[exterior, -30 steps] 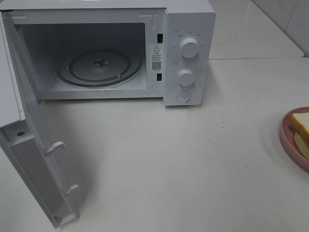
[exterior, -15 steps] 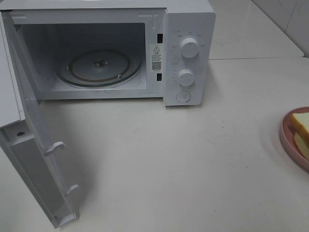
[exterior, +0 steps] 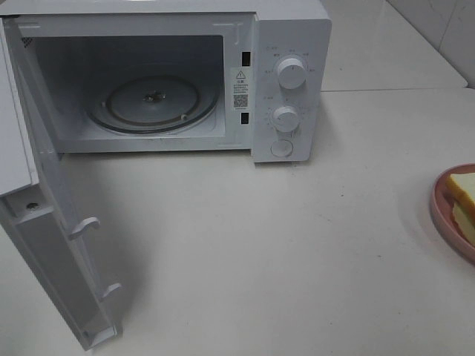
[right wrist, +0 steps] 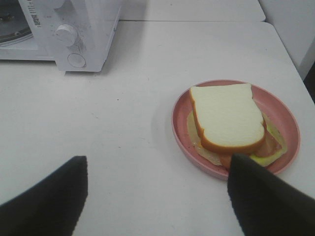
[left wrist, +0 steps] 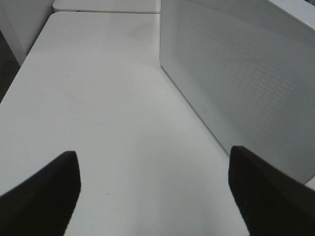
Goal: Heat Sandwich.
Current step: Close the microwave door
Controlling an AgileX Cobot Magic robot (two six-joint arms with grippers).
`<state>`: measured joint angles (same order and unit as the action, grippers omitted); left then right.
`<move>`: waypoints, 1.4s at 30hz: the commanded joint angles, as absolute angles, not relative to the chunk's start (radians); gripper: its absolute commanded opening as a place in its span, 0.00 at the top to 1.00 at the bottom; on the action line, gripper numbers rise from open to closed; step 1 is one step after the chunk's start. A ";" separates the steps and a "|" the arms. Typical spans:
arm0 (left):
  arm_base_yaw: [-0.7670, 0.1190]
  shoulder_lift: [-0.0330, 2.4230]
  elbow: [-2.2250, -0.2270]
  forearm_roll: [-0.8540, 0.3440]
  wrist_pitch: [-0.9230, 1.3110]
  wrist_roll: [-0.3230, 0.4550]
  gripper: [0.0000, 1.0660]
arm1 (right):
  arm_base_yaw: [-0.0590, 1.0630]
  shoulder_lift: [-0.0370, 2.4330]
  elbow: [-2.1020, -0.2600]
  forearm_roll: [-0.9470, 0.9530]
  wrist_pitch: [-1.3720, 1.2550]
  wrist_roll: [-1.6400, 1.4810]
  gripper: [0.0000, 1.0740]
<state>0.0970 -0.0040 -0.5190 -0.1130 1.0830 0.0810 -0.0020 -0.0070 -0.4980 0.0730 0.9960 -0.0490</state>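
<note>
The sandwich point(right wrist: 227, 117), pale bread with orange-red filling, lies on a round pink plate point(right wrist: 283, 118). In the high view only a corner of the sandwich point(exterior: 464, 191) and its plate point(exterior: 441, 215) show at the right edge. My right gripper point(right wrist: 156, 189) hovers open above the table, short of the plate, one black finger point(right wrist: 266, 196) overlapping the plate's near rim. The white microwave point(exterior: 293, 44) stands at the back left with its door point(exterior: 52, 252) swung wide and a glass turntable point(exterior: 152, 100) inside. My left gripper point(left wrist: 152, 189) is open over bare table beside the microwave's perforated door point(left wrist: 246, 73).
The microwave's two dials point(exterior: 291, 72) and round button point(exterior: 281, 148) face the front. The open door juts toward the table's front left. A tiled wall rises at the back right. Neither arm appears in the high view.
</note>
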 commanded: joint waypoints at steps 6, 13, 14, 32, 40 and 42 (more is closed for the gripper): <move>0.099 -0.010 -0.516 -0.114 1.069 0.075 0.27 | -0.008 -0.031 -0.499 0.063 0.997 -0.054 0.30; 0.099 -0.010 -0.516 -0.114 1.069 0.075 0.27 | -0.008 -0.031 -0.499 0.063 0.997 -0.055 0.30; 0.099 -0.010 -0.516 -0.114 1.069 0.075 0.27 | -0.008 -0.031 -0.499 0.063 0.997 -0.055 0.30; 0.099 -0.010 -0.516 -0.114 1.069 0.075 0.27 | -0.008 -0.031 -0.499 0.063 0.997 -0.055 0.30; 0.099 -0.010 -0.516 -0.114 1.069 0.075 0.27 | -0.008 -0.031 -0.499 0.063 0.997 -0.055 0.30; 0.099 -0.010 -0.516 -0.114 1.069 0.075 0.27 | -0.008 -0.031 -0.499 0.063 0.997 -0.052 0.30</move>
<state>0.0970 -0.0040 -0.5190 -0.1130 1.0830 0.0810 -0.0020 -0.0070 -0.4980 0.0730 0.9960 -0.0490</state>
